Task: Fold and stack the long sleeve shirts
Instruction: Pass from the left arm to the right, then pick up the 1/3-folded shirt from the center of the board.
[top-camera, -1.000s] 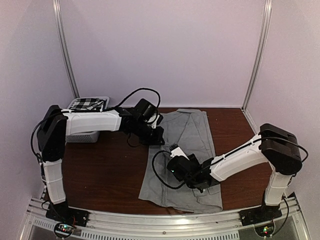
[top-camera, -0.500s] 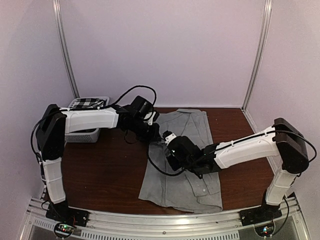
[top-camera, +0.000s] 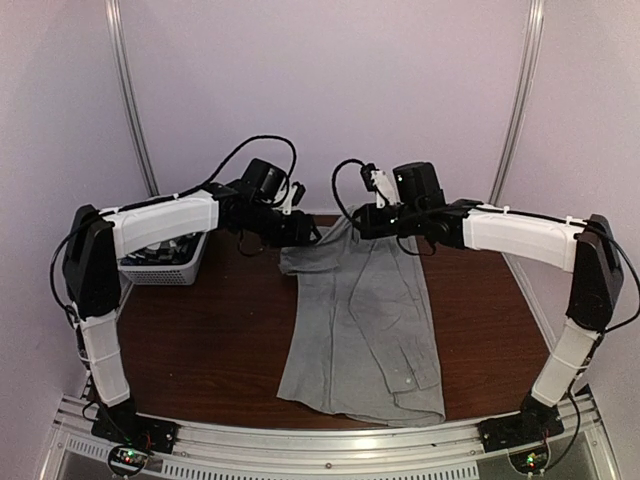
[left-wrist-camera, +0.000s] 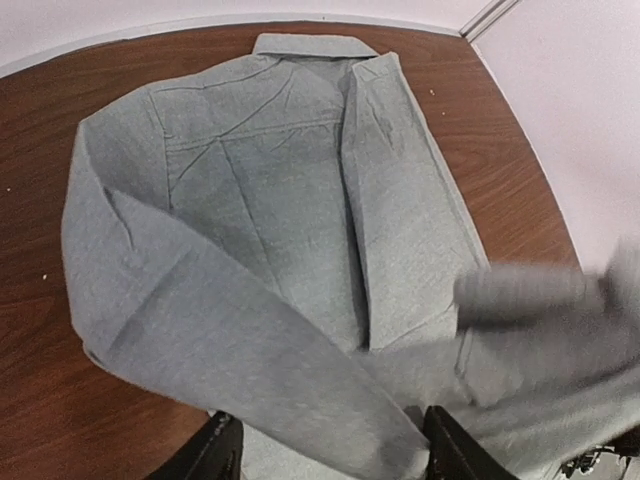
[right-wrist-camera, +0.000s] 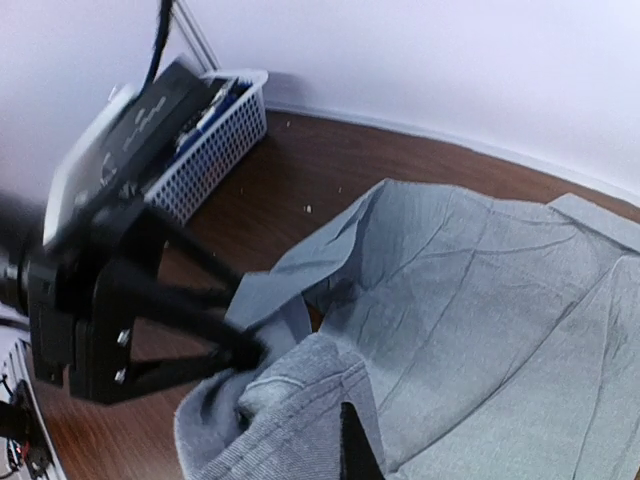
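On the bench (top-camera: 200, 340), the light grey shirt (top-camera: 350, 330) lies centred, long axis near-to-far, collar toward the back wall. Bare wood flanks both long edges. Both arms reach over its far end. The right end effector (top-camera: 364, 223) is clamped on a lifted sleeve fold. The left end effector (top-camera: 308, 236) stands parted, with cloth between its fingers.

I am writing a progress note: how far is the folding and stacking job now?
Done: the grey shirt looks narrowed, sides folded inward. In hand: the right gripper pinches its raised sleeve; the left gripper is open beside it. Left: crosswise folds; nothing is stacked yet.
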